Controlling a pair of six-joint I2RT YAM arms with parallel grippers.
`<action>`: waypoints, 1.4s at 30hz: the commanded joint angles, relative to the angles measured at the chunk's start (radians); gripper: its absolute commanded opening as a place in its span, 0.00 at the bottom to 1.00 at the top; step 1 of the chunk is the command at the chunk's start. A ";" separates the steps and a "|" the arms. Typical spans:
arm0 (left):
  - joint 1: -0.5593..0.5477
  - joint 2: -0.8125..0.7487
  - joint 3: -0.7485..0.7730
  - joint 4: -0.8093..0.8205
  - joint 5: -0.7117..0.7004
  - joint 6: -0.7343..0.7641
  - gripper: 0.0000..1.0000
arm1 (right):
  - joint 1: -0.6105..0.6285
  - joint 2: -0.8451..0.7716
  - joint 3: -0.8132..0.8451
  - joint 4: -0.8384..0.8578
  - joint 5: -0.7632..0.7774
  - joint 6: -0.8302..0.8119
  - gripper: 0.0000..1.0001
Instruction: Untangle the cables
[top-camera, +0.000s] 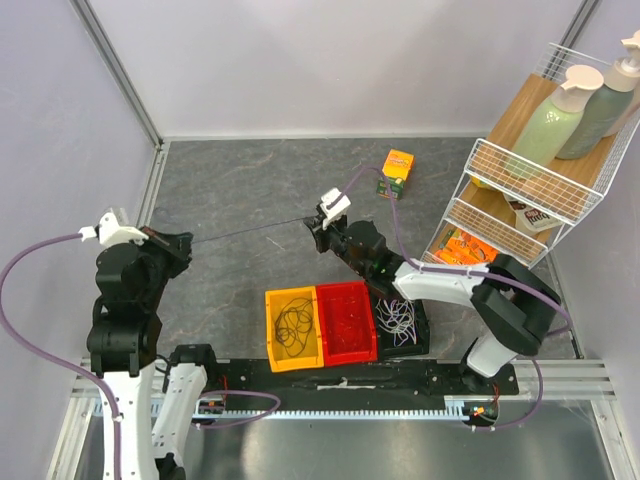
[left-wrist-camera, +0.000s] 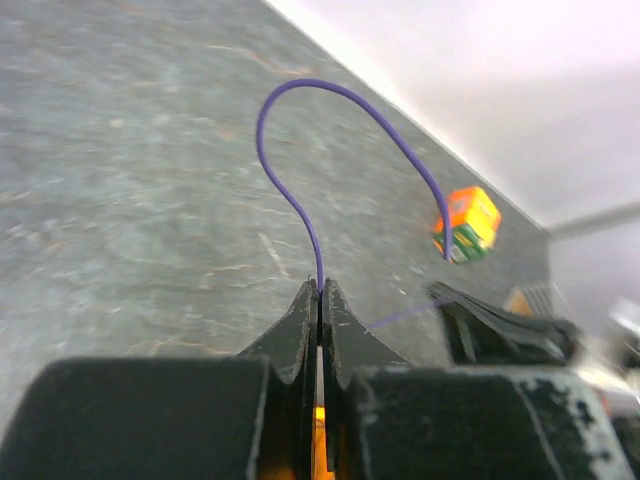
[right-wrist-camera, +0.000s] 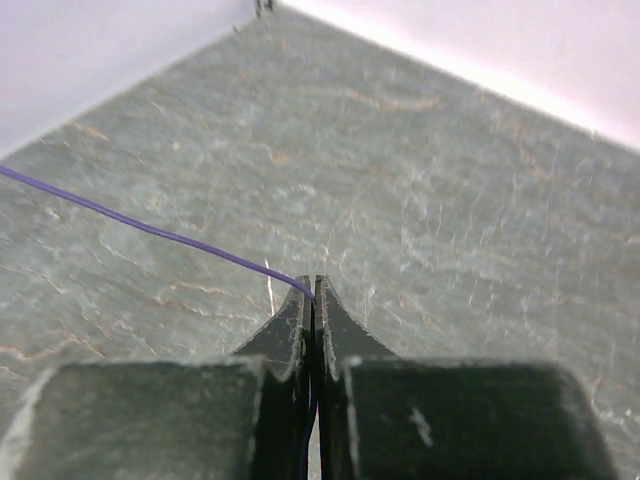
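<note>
A thin purple cable (top-camera: 250, 232) is stretched in a straight line above the table between my two grippers. My left gripper (top-camera: 185, 245) is shut on one end. In the left wrist view the cable (left-wrist-camera: 310, 82) rises from the closed fingertips of the left gripper (left-wrist-camera: 320, 285) in a tall arch. My right gripper (top-camera: 313, 228) is shut on the other end. In the right wrist view the cable (right-wrist-camera: 150, 228) runs left from the closed tips of the right gripper (right-wrist-camera: 313, 283). Black cables lie coiled in a yellow bin (top-camera: 272, 330), red ones in a red bin (top-camera: 368, 318), and purple and white ones in a black tray (top-camera: 420, 325).
An orange box (top-camera: 398, 172) stands on the table behind the right gripper and also shows in the left wrist view (left-wrist-camera: 466, 224). A white wire shelf (top-camera: 520, 190) with bottles and packets stands at the right. The three containers sit at the near edge between the arm bases.
</note>
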 joint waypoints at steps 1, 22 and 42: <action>0.004 0.004 0.059 -0.096 -0.385 -0.064 0.02 | -0.011 -0.078 -0.057 0.087 -0.021 -0.132 0.00; 0.005 0.072 -0.002 0.112 0.375 0.100 0.02 | -0.016 -0.153 0.019 -0.020 -0.740 -0.135 0.77; -0.036 0.064 0.070 0.101 0.732 0.142 0.02 | -0.148 -0.129 -0.093 0.083 -0.100 0.061 0.85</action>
